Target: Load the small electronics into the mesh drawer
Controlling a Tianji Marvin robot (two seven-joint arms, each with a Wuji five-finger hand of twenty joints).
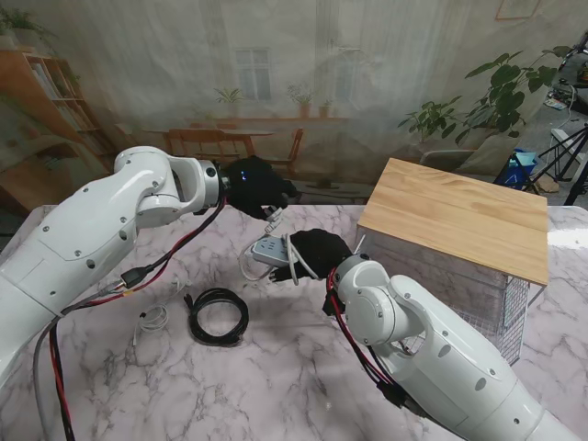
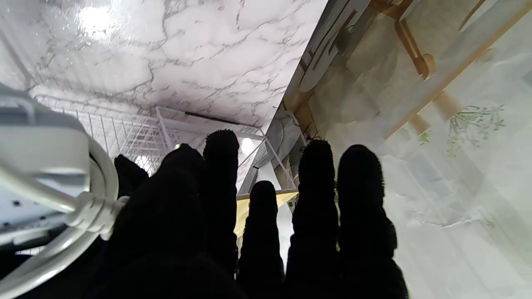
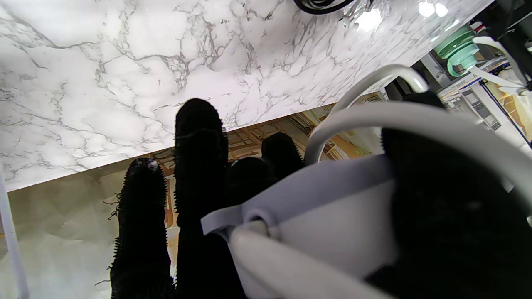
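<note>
Power strip [image 1: 273, 250], grey-white with its cord looped, sits mid-table in our right hand [image 1: 317, 253], fingers wrapped around it, probably lifted for carrying to the mesh drawer [image 1: 501, 308] under the wood top at right. Our left hand [image 1: 257, 186] hovers just beyond, fingers spread, the strip's white plug at its fingertips. Black cable coil [image 1: 219, 316] and white cable [image 1: 152, 321] lie near left on the marble table [image 1: 276, 386]. Printed backdrop behind.

Power strip [image 1: 268, 250] lies between coiled cable [image 1: 219, 316] at left and mesh drawer [image 1: 501, 312] at right.
</note>
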